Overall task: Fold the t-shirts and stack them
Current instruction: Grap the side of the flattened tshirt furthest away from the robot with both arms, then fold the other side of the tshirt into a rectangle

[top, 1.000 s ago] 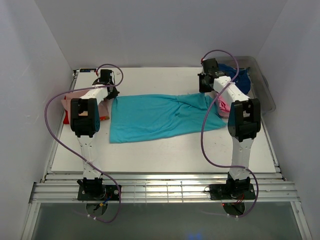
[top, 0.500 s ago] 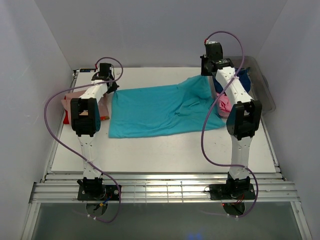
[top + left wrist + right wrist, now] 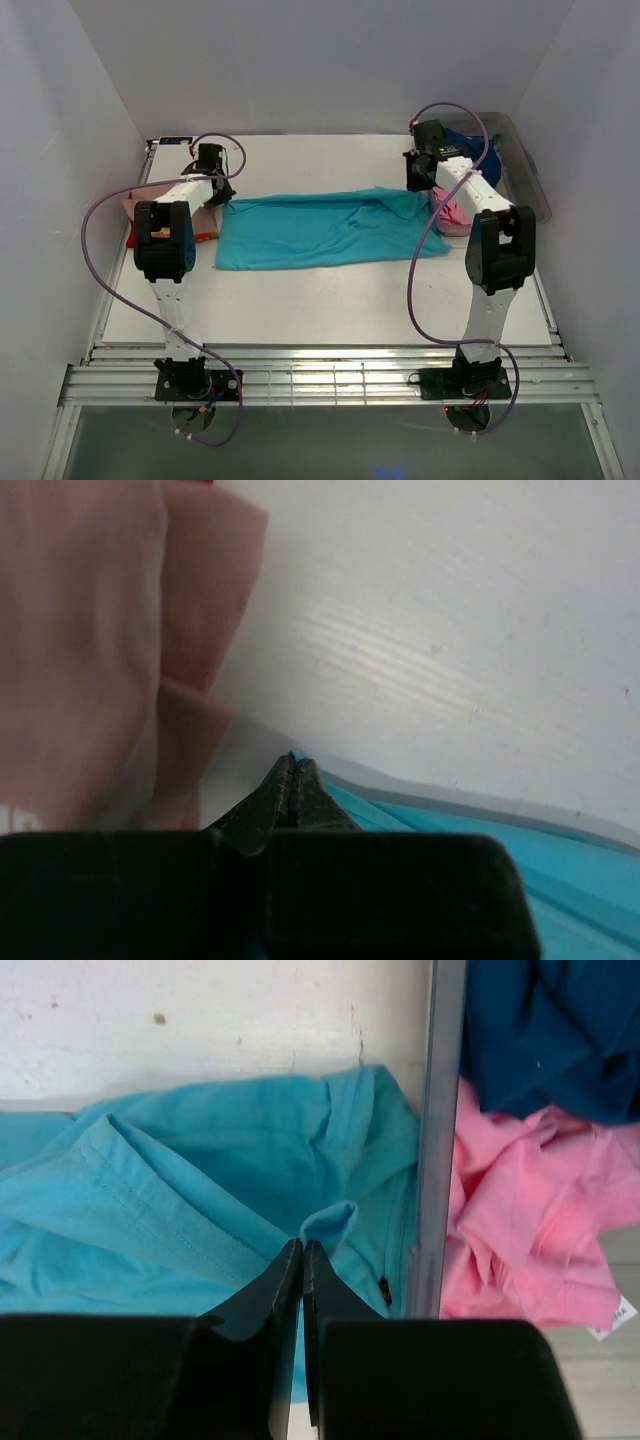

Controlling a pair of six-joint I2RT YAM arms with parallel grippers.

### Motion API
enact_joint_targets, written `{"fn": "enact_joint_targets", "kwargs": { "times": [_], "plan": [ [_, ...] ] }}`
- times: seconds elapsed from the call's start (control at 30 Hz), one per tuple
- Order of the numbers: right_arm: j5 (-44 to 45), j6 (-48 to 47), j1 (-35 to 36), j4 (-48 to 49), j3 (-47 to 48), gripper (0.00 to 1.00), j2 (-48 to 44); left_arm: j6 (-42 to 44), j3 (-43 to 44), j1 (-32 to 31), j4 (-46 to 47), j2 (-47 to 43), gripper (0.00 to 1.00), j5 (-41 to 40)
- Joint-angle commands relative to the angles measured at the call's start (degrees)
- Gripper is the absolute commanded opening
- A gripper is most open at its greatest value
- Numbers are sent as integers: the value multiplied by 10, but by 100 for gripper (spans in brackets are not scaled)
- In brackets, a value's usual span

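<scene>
The turquoise t-shirt (image 3: 318, 230) lies spread as a wide band across the middle of the table. My left gripper (image 3: 218, 192) is at its far left corner, jaws shut on the turquoise edge (image 3: 330, 795). My right gripper (image 3: 420, 187) is at its far right end, jaws shut on a small fold of the turquoise cloth (image 3: 330, 1222). The salmon-pink t-shirt (image 3: 134, 205) lies at the left table edge, close beside the left gripper (image 3: 292, 764). The bright pink t-shirt (image 3: 520, 1220) and the navy t-shirt (image 3: 550, 1030) lie in the tub, right of the right gripper (image 3: 302, 1246).
The clear grey tub (image 3: 527, 180) stands at the far right, and its wall (image 3: 436, 1140) runs right beside the turquoise cloth. A bit of red cloth (image 3: 132, 238) shows under the salmon-pink shirt. The white walls stand close on both sides.
Both grippers lifted the turquoise shirt's far edge up and back, then brought it down. The shirt now lies as a narrower band than a second ago.
</scene>
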Motion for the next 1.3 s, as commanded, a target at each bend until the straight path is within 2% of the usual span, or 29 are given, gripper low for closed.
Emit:
{"fn": "enact_joint_targets", "kwargs": {
  "times": [0.0, 0.17, 0.53, 0.73, 0.8, 0.83, 0.87, 0.93, 0.97, 1.0, 1.13, 1.27],
  "plan": [
    [-2, -4, 0, 33, -46, 8, -78, 4, -54, 3, 45, -109, 0, -27],
    [-2, -5, 5, 33, -90, 8, -117, 3, -113, 3, 61, -176, 0, -30],
    [13, 2, 15, 1, -151, 8, -162, 8, -215, 0, 63, -249, 0, 14],
    [49, 15, 23, -12, -196, 8, -191, 8, -297, -12, 58, -295, 0, 4],
    [62, 19, 24, -19, -212, 8, -202, 10, -311, -18, 54, -306, 8, 1],
    [70, 22, 24, -24, -214, 8, -203, 9, -314, -20, 48, -314, 15, 0],
    [73, 23, 25, -36, -218, 8, -205, 8, -317, -23, 32, -319, 27, -8],
    [85, 31, 26, -48, -228, 9, -209, 7, -321, -37, 14, -328, 36, -21],
    [85, 33, 27, -53, -232, 11, -210, 6, -322, -44, -2, -342, 43, -42],
    [87, 36, 28, -60, -235, 18, -217, 4, -323, -57, -9, -354, 53, -53],
    [82, 43, 29, -62, -264, 35, -234, -4, -339, -86, -23, -410, 60, -78],
    [76, 50, 35, -64, -272, 37, -244, -14, -324, -93, -22, -419, 60, -70]
  ]
}}
